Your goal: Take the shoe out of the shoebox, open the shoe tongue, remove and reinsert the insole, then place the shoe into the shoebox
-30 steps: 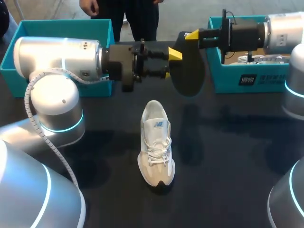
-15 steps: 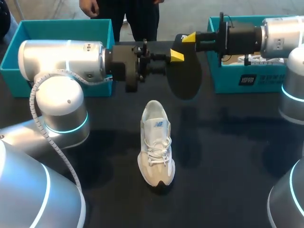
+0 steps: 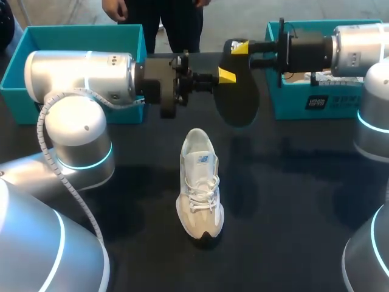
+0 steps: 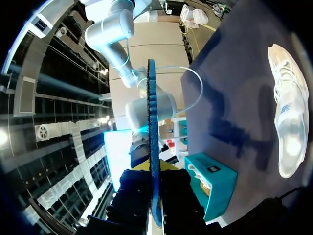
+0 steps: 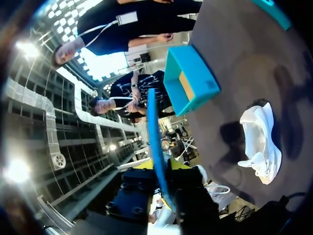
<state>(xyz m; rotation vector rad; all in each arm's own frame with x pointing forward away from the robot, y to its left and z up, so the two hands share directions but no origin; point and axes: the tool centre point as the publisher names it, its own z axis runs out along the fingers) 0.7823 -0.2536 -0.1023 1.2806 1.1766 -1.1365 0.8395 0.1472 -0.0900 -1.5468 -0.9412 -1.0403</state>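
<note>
A dark insole [image 3: 237,97] hangs on edge in the air above the table's far middle. My left gripper [image 3: 225,74] comes in level from the left and is shut on the insole's near edge; in the left wrist view the insole [image 4: 151,122] stands clamped in that gripper [image 4: 154,171]. My right gripper [image 3: 240,48] reaches in from the right at the insole's top, its jaws slightly apart around the thin edge [image 5: 154,132]. The white shoe [image 3: 199,182] lies upright on the dark table below, toe towards me, apart from both grippers.
A teal shoebox [image 3: 73,36] stands at the back left behind my left arm. A second teal shoebox [image 3: 316,100] stands at the back right with another white shoe [image 3: 331,74] inside. Bare dark tabletop [image 3: 285,201] surrounds the shoe.
My left gripper has closed onto the insole. My right gripper's jaws have loosened a little, and the insole with that gripper has drifted slightly leftward, while my left gripper has moved slightly rightward.
</note>
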